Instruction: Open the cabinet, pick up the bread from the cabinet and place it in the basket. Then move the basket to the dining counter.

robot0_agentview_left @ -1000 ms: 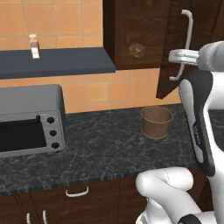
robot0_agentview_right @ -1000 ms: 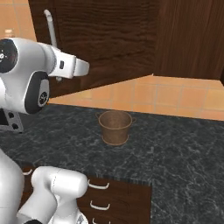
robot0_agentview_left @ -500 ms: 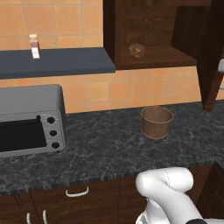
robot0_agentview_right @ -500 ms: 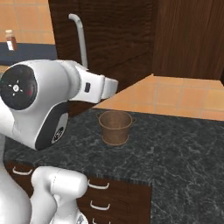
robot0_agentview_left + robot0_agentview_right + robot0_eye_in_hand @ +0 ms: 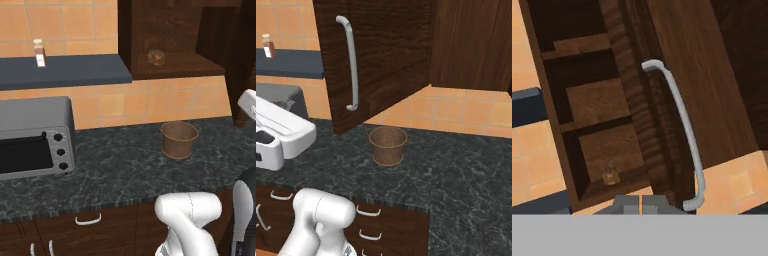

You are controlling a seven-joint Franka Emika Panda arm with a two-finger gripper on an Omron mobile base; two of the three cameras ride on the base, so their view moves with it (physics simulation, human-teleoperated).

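The cabinet (image 5: pixel 170 35) stands open, and its door (image 5: pixel 376 55) with the long silver handle (image 5: pixel 351 65) is swung wide out over the counter. The bread (image 5: pixel 156 57), a small round roll, sits on the cabinet's bottom shelf; it is also in the hand view, bread (image 5: pixel 610 176), deep at the back. The woven basket (image 5: pixel 178 140) stands upright on the black counter below the cabinet, basket (image 5: pixel 387 145). My gripper (image 5: pixel 641 205) is shut with nothing between its fingertips, low in front of the door's edge and apart from the handle (image 5: pixel 682 125). The dining counter is out of view.
A grey toaster oven (image 5: pixel 32 137) stands at the left of the black speckled counter (image 5: pixel 115 165). Above it, a dark shelf (image 5: pixel 65 70) carries a small bottle (image 5: pixel 39 52). Drawers with curved handles (image 5: pixel 368 212) run under the counter's front edge.
The door has swung from partly open to wide open. My hand has come off the handle and dropped away to the side, and the fingers have closed together.
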